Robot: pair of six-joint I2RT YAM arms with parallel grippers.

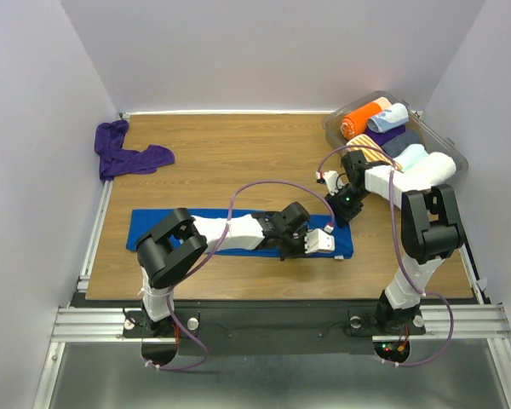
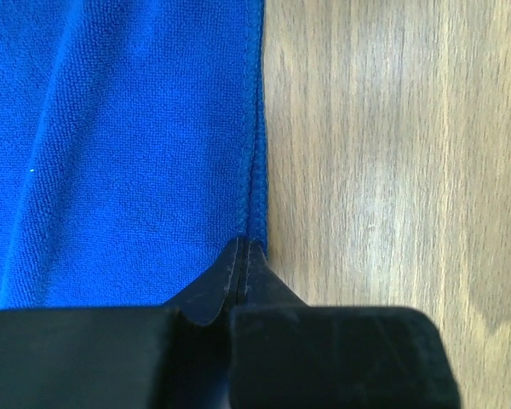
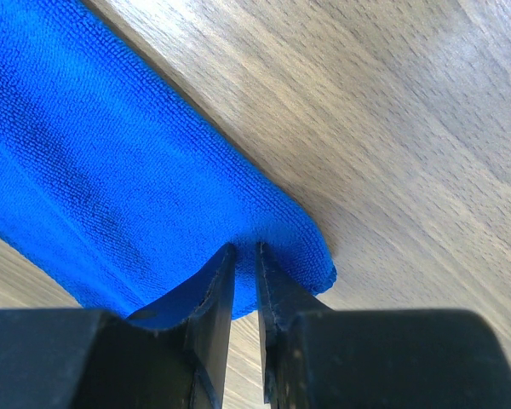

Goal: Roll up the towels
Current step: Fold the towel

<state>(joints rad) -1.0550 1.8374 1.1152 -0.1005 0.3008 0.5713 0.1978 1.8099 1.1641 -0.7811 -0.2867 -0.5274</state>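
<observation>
The royal blue towel (image 1: 146, 227) lies flat as a long strip across the near part of the table. My left gripper (image 1: 321, 244) is at its right end by the near edge. In the left wrist view the left gripper (image 2: 243, 244) is shut, its tips pinching the hem of the blue towel (image 2: 111, 128). My right gripper (image 1: 338, 213) is at the towel's far right corner. In the right wrist view the right gripper (image 3: 245, 249) is shut on that corner of the blue towel (image 3: 111, 170), which curls up off the wood. The dark purple towel (image 1: 128, 154) lies crumpled at the back left.
A clear plastic bin (image 1: 329, 129) stands at the back right, holding several rolled towels, among them an orange roll (image 1: 360, 119) and a pale blue roll (image 1: 390, 118). White walls close in the table on the left, right and back.
</observation>
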